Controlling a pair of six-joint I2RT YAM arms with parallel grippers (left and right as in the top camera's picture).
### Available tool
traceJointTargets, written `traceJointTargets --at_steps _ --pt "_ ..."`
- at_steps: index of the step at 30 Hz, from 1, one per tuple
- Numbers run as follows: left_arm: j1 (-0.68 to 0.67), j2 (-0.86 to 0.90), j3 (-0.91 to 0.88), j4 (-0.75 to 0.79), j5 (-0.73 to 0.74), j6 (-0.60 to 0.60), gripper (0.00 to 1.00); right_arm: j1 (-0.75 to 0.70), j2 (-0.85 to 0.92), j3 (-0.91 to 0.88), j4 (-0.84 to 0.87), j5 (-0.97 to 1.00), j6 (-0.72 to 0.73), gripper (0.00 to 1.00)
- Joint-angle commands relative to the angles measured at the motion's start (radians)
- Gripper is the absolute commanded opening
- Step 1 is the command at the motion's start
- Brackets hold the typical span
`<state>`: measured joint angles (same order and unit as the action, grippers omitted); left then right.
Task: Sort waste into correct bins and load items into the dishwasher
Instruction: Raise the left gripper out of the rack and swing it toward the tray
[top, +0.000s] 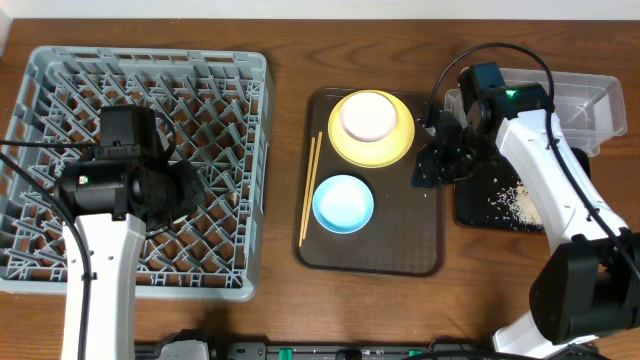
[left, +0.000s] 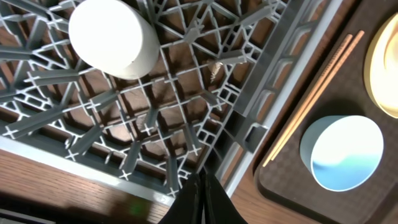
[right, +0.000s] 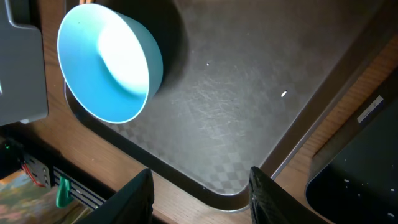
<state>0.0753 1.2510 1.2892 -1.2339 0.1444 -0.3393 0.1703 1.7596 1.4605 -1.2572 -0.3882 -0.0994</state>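
The grey dish rack fills the left. My left gripper is shut and empty over the rack's right part. A small white cup stands upside down in the rack. On the brown serving tray sit a yellow plate with a white bowl on it, a light blue bowl and chopsticks. My right gripper is open and empty over the tray's right edge. Rice scraps lie in the black tray. I see no wrapper or napkin.
The clear tub stands at the back right, behind the black tray. The right wrist view shows the blue bowl, one rice grain on the brown tray and the black tray's corner. Bare wood lies between rack and tray.
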Motion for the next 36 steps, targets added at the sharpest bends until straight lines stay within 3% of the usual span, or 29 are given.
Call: traceJointTargets --at_steps 1,8,15,23,31,36 --pt "-0.003 0.01 0.005 0.007 0.087 0.05 0.06 0.013 -0.006 0.009 -0.001 -0.001 -0.014 0.47" --pt "-0.003 0.01 0.005 0.042 0.389 0.19 0.06 0.013 -0.006 0.009 -0.001 -0.001 -0.014 0.47" --pt "-0.003 0.01 0.005 0.043 0.509 0.212 0.06 0.013 -0.006 0.009 -0.001 -0.001 -0.014 0.47" --pt "-0.003 0.01 0.005 0.088 0.752 0.228 0.06 0.013 -0.006 0.009 -0.001 -0.001 -0.014 0.47" --pt "-0.003 0.01 0.005 0.141 1.227 0.46 0.06 0.013 -0.006 0.009 0.0 -0.001 -0.014 0.47" --pt "-0.003 0.01 0.005 0.148 1.281 0.497 0.06 0.013 -0.006 0.009 -0.001 -0.001 -0.014 0.47"
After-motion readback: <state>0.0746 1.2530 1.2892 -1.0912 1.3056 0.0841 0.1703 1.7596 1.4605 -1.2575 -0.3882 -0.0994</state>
